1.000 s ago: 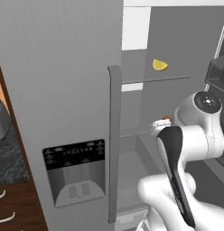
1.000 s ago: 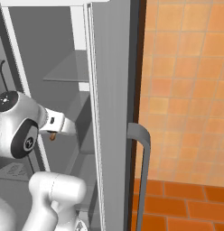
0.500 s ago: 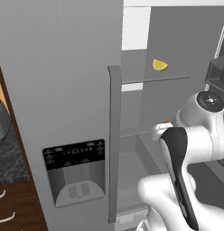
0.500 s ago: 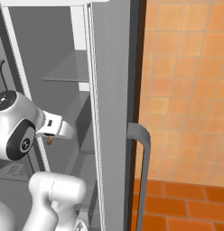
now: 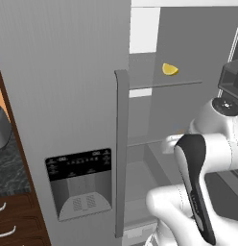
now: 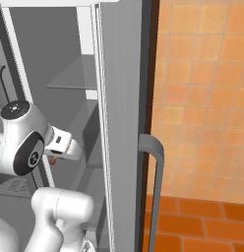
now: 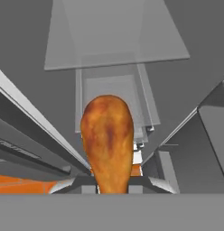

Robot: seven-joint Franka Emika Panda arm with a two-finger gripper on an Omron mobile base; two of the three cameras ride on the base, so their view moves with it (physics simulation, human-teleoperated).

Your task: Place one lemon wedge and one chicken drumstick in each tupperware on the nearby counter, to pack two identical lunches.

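Left base view: a lemon wedge (image 5: 169, 69) lies on the upper fridge shelf (image 5: 164, 85), above the arm. Hand view: the gripper (image 7: 112, 189) pinches a drumstick's (image 7: 108, 135) thin end, its fat end pointing away over the fridge drawer (image 7: 111, 92).

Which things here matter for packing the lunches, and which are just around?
Job:
chicken drumstick, held in the gripper
lemon wedge on the glass fridge shelf

Just around:
fridge door handle
ice dispenser panel
orange tiled wall
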